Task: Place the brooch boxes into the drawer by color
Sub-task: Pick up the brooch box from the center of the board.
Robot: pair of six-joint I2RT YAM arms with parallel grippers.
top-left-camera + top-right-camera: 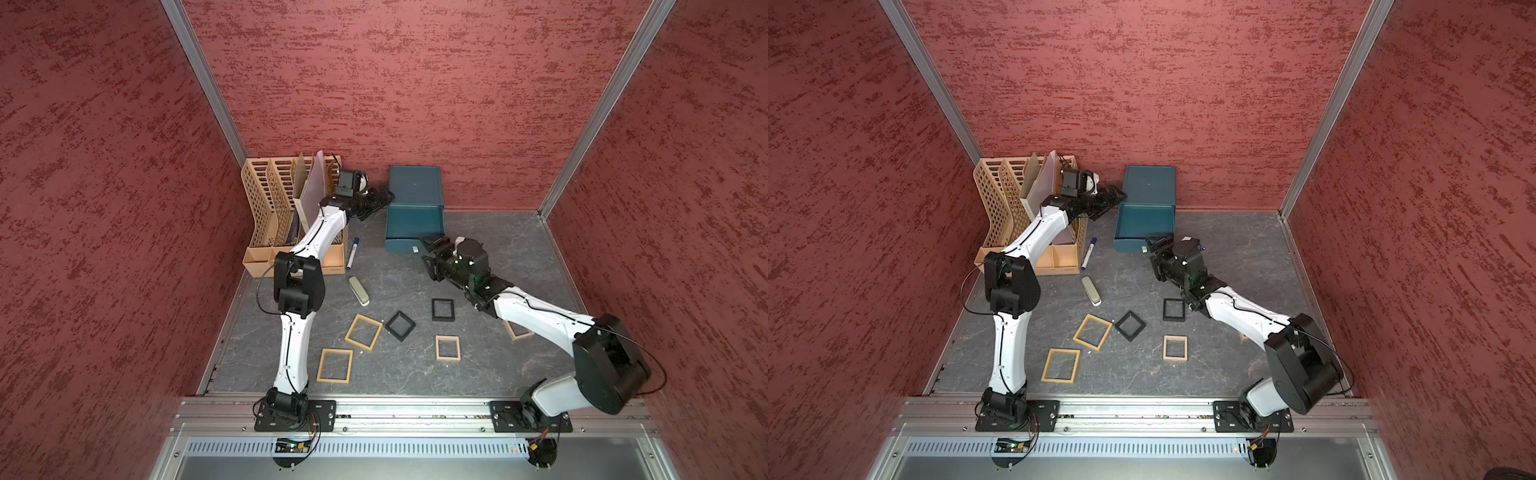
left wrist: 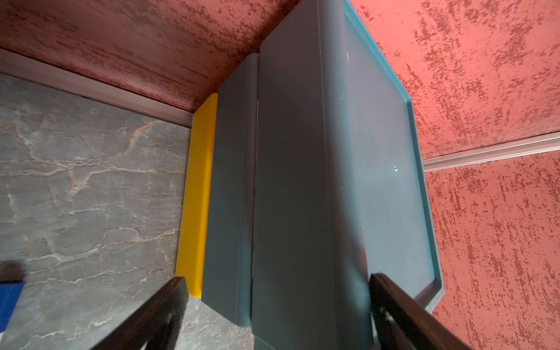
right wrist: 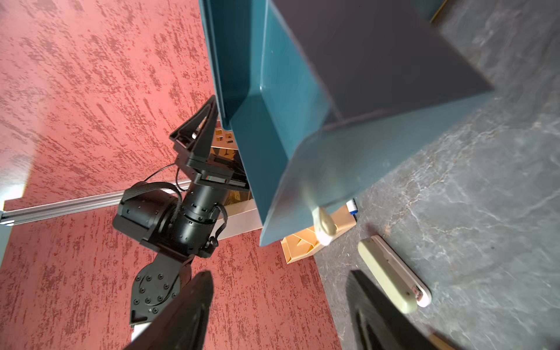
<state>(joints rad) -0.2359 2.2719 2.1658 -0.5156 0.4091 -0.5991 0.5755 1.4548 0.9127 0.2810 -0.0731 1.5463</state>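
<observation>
On the tabletop (image 1: 498, 365), brooch boxes (image 1: 364, 332) lie flat — thin tan and black frames; left hand (image 1: 380, 201) and right hand (image 1: 428, 254) spread.

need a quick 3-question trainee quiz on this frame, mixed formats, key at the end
1. True or false: the teal drawer is pulled out and no brooch box lies in it.
2. How many black brooch boxes lie on the table? A one, B two, C four.
3. Fill in: the right gripper, by the drawer's white knob, has its jaws ___.
Key: 1 true; 2 B; 3 open.
</observation>
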